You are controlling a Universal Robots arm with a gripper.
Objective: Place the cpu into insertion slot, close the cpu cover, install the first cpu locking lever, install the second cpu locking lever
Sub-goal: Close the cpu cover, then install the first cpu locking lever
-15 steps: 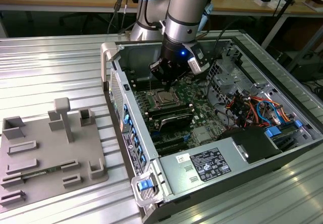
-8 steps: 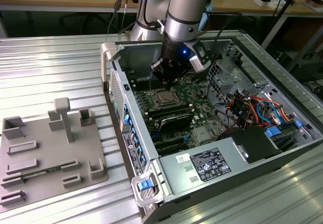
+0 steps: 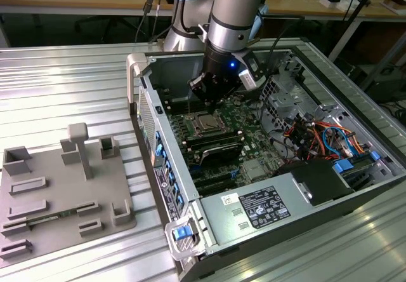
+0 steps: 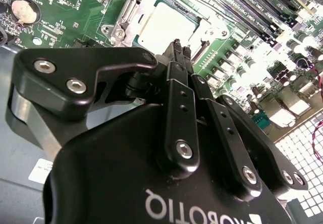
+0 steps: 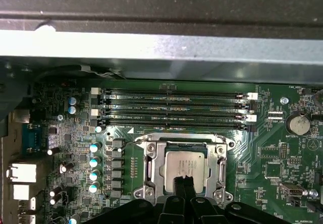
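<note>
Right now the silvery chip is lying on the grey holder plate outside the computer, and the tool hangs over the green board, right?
The chip's place is wrong. The first wrist view shows the cpu seated in the insertion slot on the green circuit board, not on the grey holder plate. The tool does hang over that board.

One cpu (image 5: 184, 168), four memory slots (image 5: 171, 99)

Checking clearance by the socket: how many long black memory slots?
4 memory slots, parallel and side by side, between the cpu and the case wall in the first wrist view; none appear hidden.
</note>
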